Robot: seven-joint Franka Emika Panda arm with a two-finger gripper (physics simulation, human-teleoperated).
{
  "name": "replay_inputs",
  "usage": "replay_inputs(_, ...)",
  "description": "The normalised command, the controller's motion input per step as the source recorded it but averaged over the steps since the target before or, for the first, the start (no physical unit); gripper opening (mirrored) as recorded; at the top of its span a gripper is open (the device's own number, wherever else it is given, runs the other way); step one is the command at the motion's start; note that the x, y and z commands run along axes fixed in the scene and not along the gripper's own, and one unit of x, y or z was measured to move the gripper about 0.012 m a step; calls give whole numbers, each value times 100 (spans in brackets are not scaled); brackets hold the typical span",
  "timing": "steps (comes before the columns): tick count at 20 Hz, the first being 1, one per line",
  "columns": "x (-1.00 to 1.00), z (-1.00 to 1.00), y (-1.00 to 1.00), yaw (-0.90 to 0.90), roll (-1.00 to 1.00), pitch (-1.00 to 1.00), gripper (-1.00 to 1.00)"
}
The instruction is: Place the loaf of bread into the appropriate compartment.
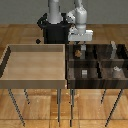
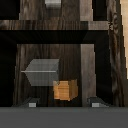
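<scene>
Wooden flooring lies under two legged stands, a pale wood tray (image 1: 35, 62) on the exterior view's left touching a dark divided organizer (image 1: 97, 65), over whose rear cells the arm (image 1: 77, 17) reaches down, its gripper (image 1: 79, 48) open above the loaf of bread (image 2: 65, 90), just beside a grey block (image 2: 42, 71) between dark walls.

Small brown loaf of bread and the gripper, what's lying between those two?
Nothing. In the wrist view the small brown loaf of bread sits just past the open gripper, only dark wooden compartment floor between; the grey block lies beside it.
</scene>
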Motion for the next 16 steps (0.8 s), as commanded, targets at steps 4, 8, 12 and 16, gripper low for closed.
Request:
replay_inputs(4, 0, 0, 0, 0, 0, 0, 100)
replay_inputs(8, 0, -50, 0, 0, 0, 0, 100)
replay_inputs(12, 0, -100, 0, 0, 0, 0, 100)
replay_inputs(16, 0, -100, 0, 0, 0, 0, 100)
